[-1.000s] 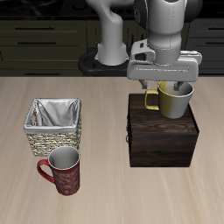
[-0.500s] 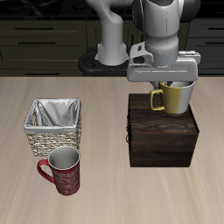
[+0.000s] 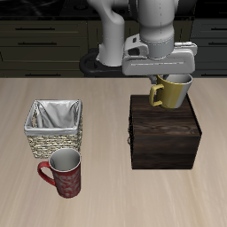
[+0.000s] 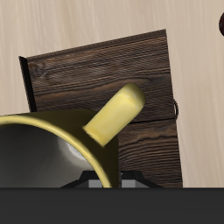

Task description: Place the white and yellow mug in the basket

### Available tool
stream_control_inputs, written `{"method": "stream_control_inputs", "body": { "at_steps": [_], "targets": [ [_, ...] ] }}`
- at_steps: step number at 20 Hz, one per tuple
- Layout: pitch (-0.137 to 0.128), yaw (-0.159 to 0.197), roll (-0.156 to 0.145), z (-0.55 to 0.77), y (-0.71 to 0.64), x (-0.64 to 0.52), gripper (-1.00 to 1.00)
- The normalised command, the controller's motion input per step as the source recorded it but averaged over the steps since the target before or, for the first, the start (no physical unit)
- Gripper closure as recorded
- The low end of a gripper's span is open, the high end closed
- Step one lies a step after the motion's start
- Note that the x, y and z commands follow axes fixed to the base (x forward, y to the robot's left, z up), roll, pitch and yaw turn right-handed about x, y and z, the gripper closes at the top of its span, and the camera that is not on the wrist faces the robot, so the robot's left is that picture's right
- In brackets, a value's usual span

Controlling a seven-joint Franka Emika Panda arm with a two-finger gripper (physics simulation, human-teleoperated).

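While the white and yellow mug (image 3: pixel 174 91) hangs tilted in the air, its rim sits right up under the gripper (image 3: pixel 171 81), whose fingers are clenched on the rim; the mug's body and handle reach down and out below the claw. From the wrist view, the mug (image 4: pixel 61 149) fills the space just beneath the camera, its grey inside open toward the lens and its handle pointing out over the dark wooden box (image 4: pixel 105 83). In the exterior view the mug is lifted clear of the box (image 3: pixel 164 133), above the box's back edge, toward the table's back edge. The basket (image 3: pixel 54 129) stands well apart from the mug, across the table from the box, roughly midway between the back and front edges. A dark red patterned mug (image 3: pixel 64 173) stands upright just beside the basket, nearer the table's front edge.
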Motion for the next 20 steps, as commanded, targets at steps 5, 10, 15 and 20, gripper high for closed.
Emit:
{"method": "stream_control_inputs", "body": {
  "at_steps": [5, 10, 15, 20],
  "targets": [
    [-0.085, 0.062, 0.059, 0.31, -0.44, -0.29, 1.0],
    [-0.057, 0.029, -0.034, 0.26, -0.63, -0.19, 1.0],
    [-0.015, -0.011, -0.04, 0.1, -0.72, -0.13, 1.0],
    [-0.031, -0.003, -0.03, 0.07, -0.84, -0.08, 1.0]
  ]
}}
